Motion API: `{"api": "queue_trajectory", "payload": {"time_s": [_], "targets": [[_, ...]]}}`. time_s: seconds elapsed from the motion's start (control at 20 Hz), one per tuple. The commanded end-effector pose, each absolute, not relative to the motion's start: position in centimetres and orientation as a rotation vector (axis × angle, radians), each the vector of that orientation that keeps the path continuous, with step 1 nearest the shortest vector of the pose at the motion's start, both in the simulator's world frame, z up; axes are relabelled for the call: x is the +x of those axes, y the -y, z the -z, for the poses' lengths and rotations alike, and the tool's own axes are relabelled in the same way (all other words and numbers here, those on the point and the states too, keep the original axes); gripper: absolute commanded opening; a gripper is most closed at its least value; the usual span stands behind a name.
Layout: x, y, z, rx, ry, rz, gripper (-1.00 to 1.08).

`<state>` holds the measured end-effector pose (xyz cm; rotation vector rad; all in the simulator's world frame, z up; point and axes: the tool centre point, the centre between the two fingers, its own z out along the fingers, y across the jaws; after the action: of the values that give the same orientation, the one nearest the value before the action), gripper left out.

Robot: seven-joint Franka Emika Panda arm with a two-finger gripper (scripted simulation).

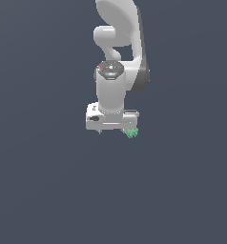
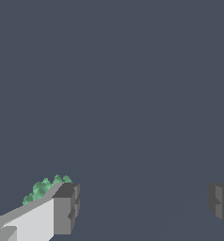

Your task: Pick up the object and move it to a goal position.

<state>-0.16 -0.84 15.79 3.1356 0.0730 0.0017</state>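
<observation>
Object count was just one: a green bumpy clump. It sat outside one finger of the single gripper, whose jaws were spread wide with nothing between them.

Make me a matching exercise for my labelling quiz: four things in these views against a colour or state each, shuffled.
Things:
1. lumpy clump
2. tool
3. fingertips
4. arm

Colour or state:
A. wide open, nothing between
B. runs off the exterior view's top
C. bright green
D. dark grey

Pairs: 1-C, 2-A, 3-D, 4-B
</observation>
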Motion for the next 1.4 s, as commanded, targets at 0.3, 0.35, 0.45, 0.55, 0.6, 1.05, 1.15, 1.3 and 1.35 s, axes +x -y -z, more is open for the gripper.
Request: {"api": "queue_trajectory", "payload": {"time_s": [0.3,0.35,0.45,0.55,0.6,1.05,1.15,1.3,1.35], "targets": [[-2.5,-2.8,-13.6,3.13,-0.205,0.0,1.0],[-3.0,-3.5,-13.2,3.128,-0.229,0.0,1.0],[-4.1,-4.9,-12.4,3.124,-0.285,0.0,1.0],[-5.3,-6.3,-11.6,3.119,-0.34,0.0,1.0],[-5.8,-6.9,-11.3,3.117,-0.364,0.0,1.0],[-8.9,-9.9,-9.5,3.102,-0.498,0.0,1.0],[-9.1,-10.1,-9.4,3.101,-0.506,0.0,1.0],[-9.0,-10.0,-9.4,3.101,-0.502,0.001,1.0],[-9.0,-10.0,-9.3,3.101,-0.502,0.001,1.0]]}}
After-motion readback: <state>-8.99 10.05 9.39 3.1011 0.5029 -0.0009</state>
